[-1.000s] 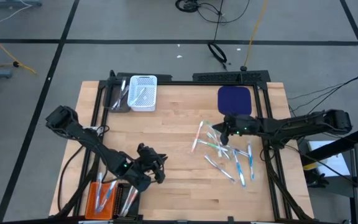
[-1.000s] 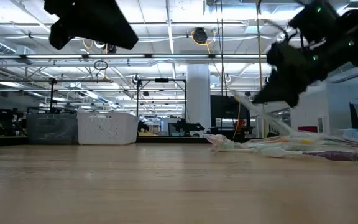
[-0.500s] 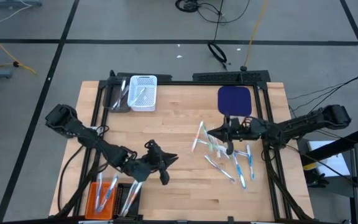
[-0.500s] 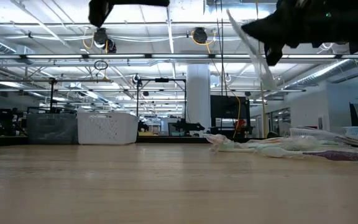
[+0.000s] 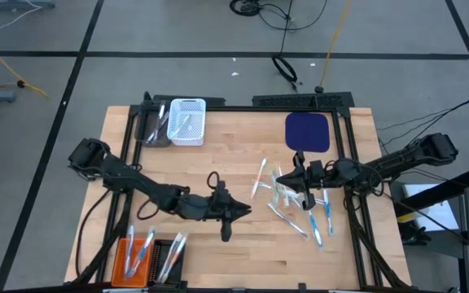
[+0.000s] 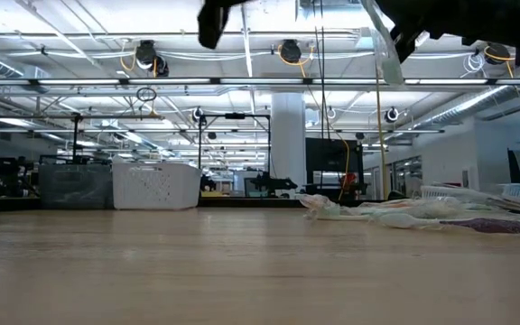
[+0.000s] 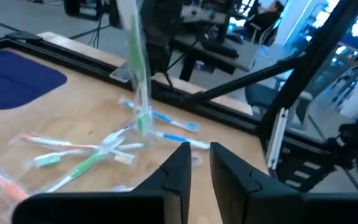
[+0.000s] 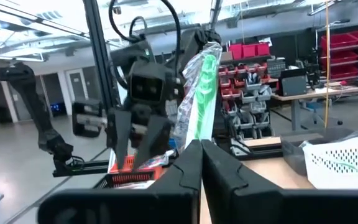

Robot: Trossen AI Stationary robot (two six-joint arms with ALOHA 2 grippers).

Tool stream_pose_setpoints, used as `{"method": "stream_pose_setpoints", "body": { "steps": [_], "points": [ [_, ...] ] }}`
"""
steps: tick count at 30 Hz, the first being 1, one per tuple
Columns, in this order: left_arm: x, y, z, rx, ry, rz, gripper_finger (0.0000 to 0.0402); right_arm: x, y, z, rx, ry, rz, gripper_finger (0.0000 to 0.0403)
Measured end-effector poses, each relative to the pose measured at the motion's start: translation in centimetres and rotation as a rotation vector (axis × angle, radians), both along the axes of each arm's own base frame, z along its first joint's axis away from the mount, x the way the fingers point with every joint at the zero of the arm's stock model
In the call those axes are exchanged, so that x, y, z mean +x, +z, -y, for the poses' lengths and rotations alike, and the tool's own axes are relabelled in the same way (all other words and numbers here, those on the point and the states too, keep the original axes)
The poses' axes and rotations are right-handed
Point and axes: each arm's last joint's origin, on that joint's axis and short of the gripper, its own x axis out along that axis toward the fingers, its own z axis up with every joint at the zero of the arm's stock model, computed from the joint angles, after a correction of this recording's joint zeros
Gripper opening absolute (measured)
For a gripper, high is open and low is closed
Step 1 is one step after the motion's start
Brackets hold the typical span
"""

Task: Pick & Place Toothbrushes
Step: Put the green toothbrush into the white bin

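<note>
High view first: our right tool [image 5: 302,194] hangs over the scattered toothbrushes [image 5: 295,203] on the right half of the bench [image 5: 243,155], fingers clamped together on a wrapped green toothbrush [image 8: 199,93] that stands upright out of them. Our left tool [image 5: 228,224] reaches across the middle of the bench toward it, fingers [image 7: 178,168] a narrow gap apart and holding nothing. The step looks to us like a hand-over. To do it well, we keep the right arm steady with the brush upright, spread the left fingers wider, and bring them around the free upper part of the handle, clear of the right fingertips. We close on the handle itself, not only the loose wrapper. The right releases only once the left is clamped. The orange bin [image 5: 133,257] sits near the left arm.
</note>
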Motion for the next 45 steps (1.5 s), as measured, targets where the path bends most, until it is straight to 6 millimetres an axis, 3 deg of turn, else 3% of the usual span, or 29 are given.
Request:
{"method": "stream_pose_setpoints", "body": {
  "steps": [5,14,20,32,38,41,45],
  "points": [
    [1.2,-0.8,-1.1,0.025,-0.009,0.026,0.0093,0.0,0.0,0.0,0.0,0.0,0.0,0.0],
    [2.1,-0.2,-2.9,0.005,0.021,0.117,0.022,-0.1,0.3,0.0,-0.009,-0.002,0.027,0.0],
    [3.4,-1.5,-3.2,-0.006,0.047,0.192,0.0254,-0.1,0.4,0.0,-0.01,-0.004,0.043,0.0],
    [8.3,-3.1,-3.9,-0.004,0.094,0.241,0.0235,-0.1,0.4,0.0,-0.018,-0.004,0.044,0.0],
    [9.2,-2.9,-4.3,0.007,0.107,0.245,0.0224,-0.1,0.4,0.0,-0.021,-0.002,0.045,0.0],
    [9.2,-2.9,-4.3,0.008,0.108,0.238,0.02,-0.1,0.4,0.0,-0.022,-0.002,0.041,0.0],
    [9.2,-3.0,-4.3,0.015,0.101,0.231,0.0135,-0.1,0.4,0.0,-0.033,-0.005,0.047,0.0]
  ]
}}
